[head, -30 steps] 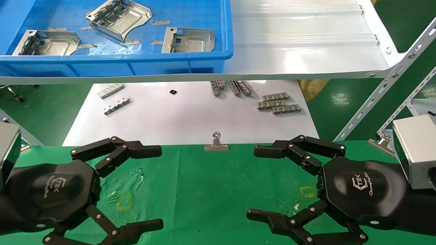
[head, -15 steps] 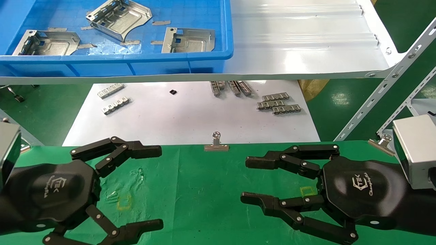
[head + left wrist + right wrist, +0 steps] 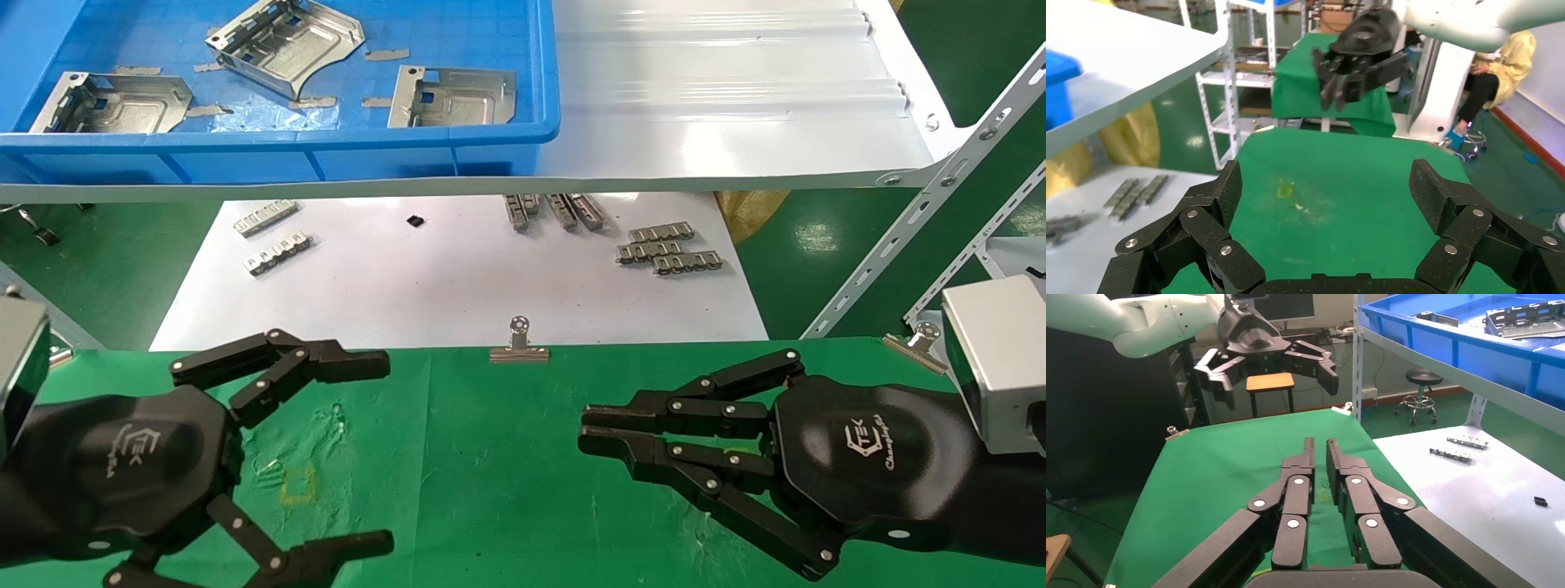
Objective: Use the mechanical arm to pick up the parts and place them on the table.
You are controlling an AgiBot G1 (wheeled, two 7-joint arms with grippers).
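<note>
While three parts [image 3: 282, 42] lie in the blue bin [image 3: 458, 151], left gripper [image 3: 380, 453] fingers spread, right gripper [image 3: 584, 429] fingers together.

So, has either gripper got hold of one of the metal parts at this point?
No: all three parts lie in the blue bin, the right gripper is shut on nothing, and the left gripper is open over the table.

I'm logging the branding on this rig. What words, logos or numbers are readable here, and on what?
"TEK": white logo on the right gripper's black palm, head view.
"TEK": the same logo on the left gripper's palm, smaller and at an angle.
A cursive white word under each logo: too small to read.
The parts, bin and table show no text.
</note>
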